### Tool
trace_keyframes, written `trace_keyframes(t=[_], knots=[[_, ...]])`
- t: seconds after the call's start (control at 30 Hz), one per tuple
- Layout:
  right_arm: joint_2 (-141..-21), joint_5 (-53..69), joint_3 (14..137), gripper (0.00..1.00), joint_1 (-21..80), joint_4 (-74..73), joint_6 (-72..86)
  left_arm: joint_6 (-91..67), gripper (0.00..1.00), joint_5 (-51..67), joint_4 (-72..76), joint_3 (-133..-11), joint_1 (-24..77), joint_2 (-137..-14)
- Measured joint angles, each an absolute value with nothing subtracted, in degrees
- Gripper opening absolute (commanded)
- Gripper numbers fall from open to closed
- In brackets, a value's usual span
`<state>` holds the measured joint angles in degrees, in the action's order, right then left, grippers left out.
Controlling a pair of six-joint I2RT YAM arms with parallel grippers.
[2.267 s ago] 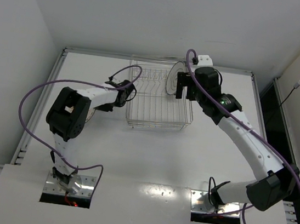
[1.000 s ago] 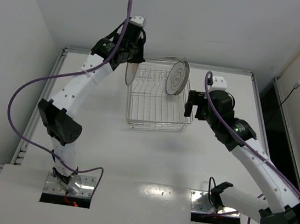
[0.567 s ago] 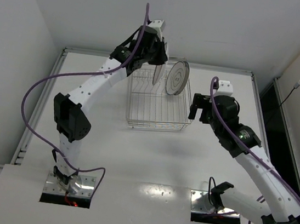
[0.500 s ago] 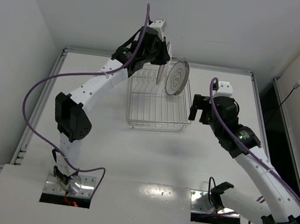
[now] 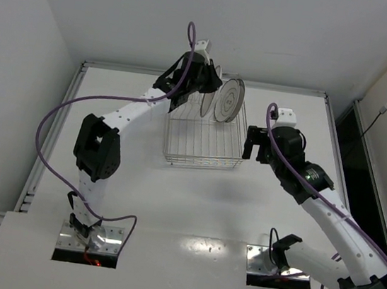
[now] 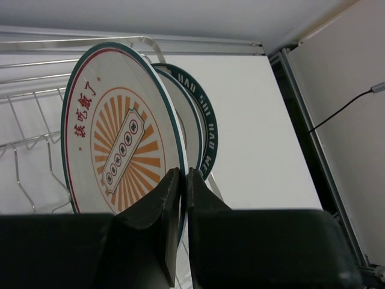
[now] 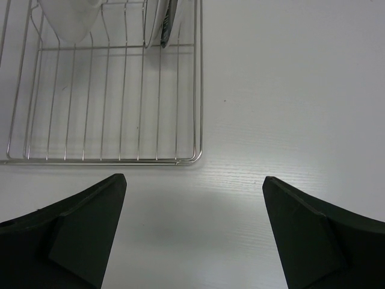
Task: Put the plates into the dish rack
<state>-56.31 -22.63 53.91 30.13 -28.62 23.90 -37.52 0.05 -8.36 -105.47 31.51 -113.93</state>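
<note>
White table across the whole top view. Upper centre of that view: dish rack, rectangular wire basket, upright prongs toward its far end. Standing on edge at the rack's far right: dark-ringed white plate, already slotted. Just left of it, upright, nearly parallel and close beside it: another white plate, already slotted. Left of that one: sunburst plate, clamped at the rim, at the bottom of the left wrist view, by the left gripper, jaws pinched tight on the edge. Impossible to tell whether seated among the prongs yet. Just right of the rack's near right corner in the top view: right gripper, spread wide, holding nothing, hovering over the table. Step in hand, by judgement: seating the third and last plate. Next move, probably: lowering until the rim settles between two prongs without striking the neighbouring plate, then releasing only once supported; otherwise a likely tip against the other plates.
</note>
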Motion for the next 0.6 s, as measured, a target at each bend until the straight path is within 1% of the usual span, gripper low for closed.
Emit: trace_keyframes(t=[0.47, 0.6], knots=[[-57.71, -21.12, 53.89, 0.95, 30.13, -28.34, 23.53, -41.8, 0.0, -0.03, 4.82, -99.42, 31.97, -112.12], [-57.71, -20.88, 53.89, 0.95, 30.13, -28.36, 23.11, -45.41, 0.0, 1.34, 9.98, -97.34, 32.49, -111.72]])
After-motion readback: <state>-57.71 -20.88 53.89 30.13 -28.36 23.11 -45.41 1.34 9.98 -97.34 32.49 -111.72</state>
